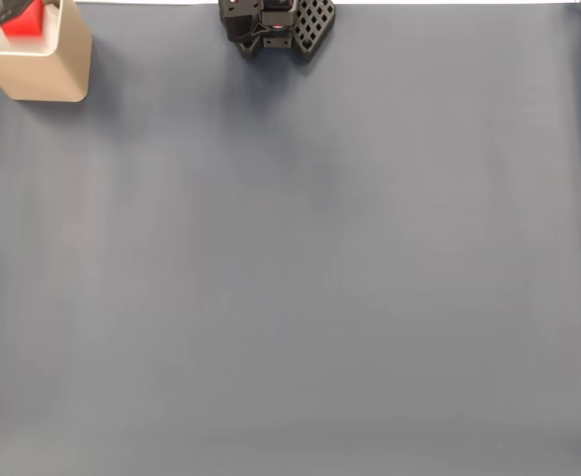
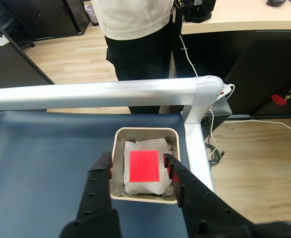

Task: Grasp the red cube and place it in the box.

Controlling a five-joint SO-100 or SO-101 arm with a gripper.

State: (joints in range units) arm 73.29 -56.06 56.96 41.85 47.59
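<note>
Blue table bears box holding red cube.

There is one red cube and it lies between the two fingers of the gripper, a little below their tips, inside the box. There is one box; in the wrist view its opening sits directly under the spread fingers. In the fixed view I count again one box with one red cube in it. There is one gripper, with two black fingers. Beyond the gripper stands one person, and one grey metal rail crosses between them. One blue-grey table surface carries all.
</note>
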